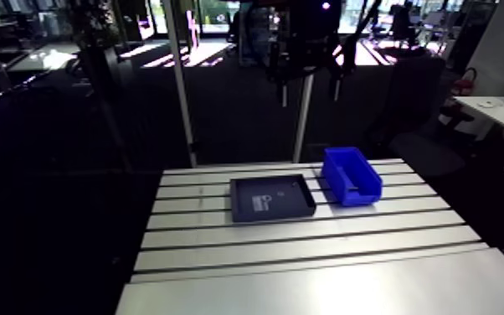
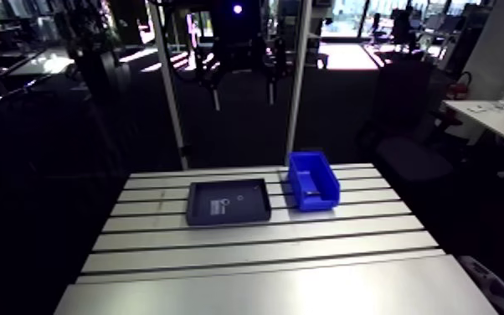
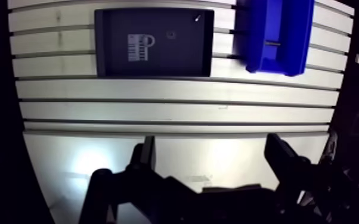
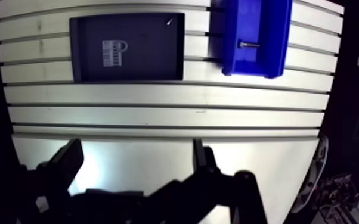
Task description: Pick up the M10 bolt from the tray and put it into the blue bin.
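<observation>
The gripper (image 3: 212, 146) hangs high above the slotted table (image 3: 176, 110), over its near, bare part, well apart from everything on it. Its two dark fingers (image 3: 148, 152) stand spread wide with nothing between them: released and empty.

Ahead of the gripper, at the far side of the table, the dark tray (image 3: 176, 62) lies flat with the blue bin (image 3: 277, 21) just beside it. The bin's long side runs across the table's slots.

The M10 bolt (image 4: 247, 44) lies inside the blue bin on its floor, not in the tray. It lies on its side, with its long axis across the bin's narrow width, in line with the table slots. One end points towards the tray and the other towards the bin's far wall. From here it is too small to tell which end is the head.

The tray floor shows a white printed label (image 3: 139, 47) and a tiny bright speck (image 3: 198, 18) near the corner closest to the bin.
</observation>
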Available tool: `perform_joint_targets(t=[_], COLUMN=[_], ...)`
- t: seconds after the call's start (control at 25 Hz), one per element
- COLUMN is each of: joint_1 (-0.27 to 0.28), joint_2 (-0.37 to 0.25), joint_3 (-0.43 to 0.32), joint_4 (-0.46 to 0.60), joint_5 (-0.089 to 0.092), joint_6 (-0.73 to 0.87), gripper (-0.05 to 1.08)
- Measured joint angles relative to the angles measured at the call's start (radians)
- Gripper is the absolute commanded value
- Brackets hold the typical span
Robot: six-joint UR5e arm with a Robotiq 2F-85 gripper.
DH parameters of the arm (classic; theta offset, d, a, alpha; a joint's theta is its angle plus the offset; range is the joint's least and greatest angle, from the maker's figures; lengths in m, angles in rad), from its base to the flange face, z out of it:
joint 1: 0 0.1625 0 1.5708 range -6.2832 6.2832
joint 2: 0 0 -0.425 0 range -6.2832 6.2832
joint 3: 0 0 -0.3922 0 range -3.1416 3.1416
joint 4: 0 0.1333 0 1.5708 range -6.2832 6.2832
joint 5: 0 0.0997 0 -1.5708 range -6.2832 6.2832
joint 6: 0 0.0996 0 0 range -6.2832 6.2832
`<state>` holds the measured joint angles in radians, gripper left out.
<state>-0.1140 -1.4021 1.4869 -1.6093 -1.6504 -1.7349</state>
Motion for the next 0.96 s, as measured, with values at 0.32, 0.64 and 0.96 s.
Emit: perform_joint_targets(t=[0.32, 0.64, 0.96], joint_1=[-0.011, -0.012, -0.010], joint_2=[0.002, -0.001, -0.003], joint_3=[-0.103, -0.111, -0.106], joint_4=[0.090, 0.095, 0.095], joint_5=[0.054, 0.059, 0.057], joint_6=[0.023, 0.018, 0.016], gripper=[0.01, 0.01, 0.01])
